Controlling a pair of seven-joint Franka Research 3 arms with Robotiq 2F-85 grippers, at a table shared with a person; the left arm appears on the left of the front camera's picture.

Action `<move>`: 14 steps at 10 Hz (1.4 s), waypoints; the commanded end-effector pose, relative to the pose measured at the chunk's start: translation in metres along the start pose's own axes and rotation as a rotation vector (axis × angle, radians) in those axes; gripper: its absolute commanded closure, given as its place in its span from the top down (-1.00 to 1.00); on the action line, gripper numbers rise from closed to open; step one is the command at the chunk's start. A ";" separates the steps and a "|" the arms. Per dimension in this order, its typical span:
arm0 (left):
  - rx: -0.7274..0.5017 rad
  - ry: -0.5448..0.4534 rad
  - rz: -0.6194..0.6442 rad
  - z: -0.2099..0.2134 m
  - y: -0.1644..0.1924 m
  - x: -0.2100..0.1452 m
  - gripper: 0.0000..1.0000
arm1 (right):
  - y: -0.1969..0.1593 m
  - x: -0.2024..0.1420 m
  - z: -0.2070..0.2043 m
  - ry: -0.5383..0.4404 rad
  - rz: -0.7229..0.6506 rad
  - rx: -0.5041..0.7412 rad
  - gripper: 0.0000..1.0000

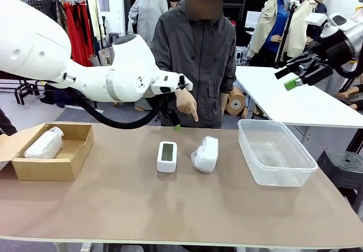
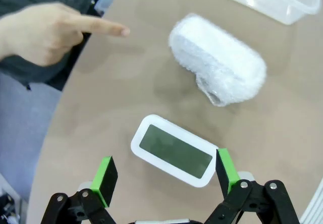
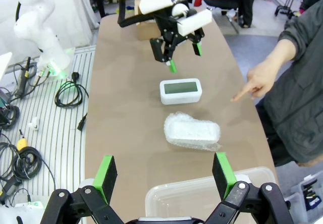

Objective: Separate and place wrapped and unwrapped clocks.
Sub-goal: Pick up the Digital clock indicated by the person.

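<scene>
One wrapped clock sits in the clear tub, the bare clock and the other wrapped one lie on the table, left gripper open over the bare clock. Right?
Not the tub: the front view shows that wrapped clock in the cardboard box. The bare clock and second wrapped clock lie on the table, left gripper open over the bare clock.

Brown table [image 1: 125, 206] has an open cardboard box [image 1: 45, 171] at 9 o'clock, a clear plastic tub [image 1: 279, 173] at 3 o'clock, and a clothes rack [image 1: 69, 19] way back at 11.
</scene>
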State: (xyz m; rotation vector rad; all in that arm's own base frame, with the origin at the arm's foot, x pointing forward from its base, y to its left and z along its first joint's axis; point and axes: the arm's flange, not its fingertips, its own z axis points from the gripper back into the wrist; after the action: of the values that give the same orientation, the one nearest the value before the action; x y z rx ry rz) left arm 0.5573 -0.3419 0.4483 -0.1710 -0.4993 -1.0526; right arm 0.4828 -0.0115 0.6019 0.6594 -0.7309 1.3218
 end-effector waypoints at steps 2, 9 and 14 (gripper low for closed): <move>-0.049 -0.027 0.132 -0.020 0.014 0.031 1.00 | 0.000 0.001 0.001 -0.003 0.005 0.002 1.00; -0.021 0.006 0.087 -0.018 0.004 0.019 1.00 | 0.000 0.001 0.001 -0.003 0.005 0.002 1.00; 0.206 0.208 0.404 -0.068 -0.014 0.084 1.00 | 0.000 0.001 0.001 -0.003 0.005 0.002 1.00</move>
State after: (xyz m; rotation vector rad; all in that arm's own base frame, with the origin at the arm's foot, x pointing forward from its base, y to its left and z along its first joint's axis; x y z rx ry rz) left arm 0.5859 -0.4053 0.4247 -0.0501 -0.4333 -0.7374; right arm 0.4828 -0.0116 0.6018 0.6594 -0.7309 1.3217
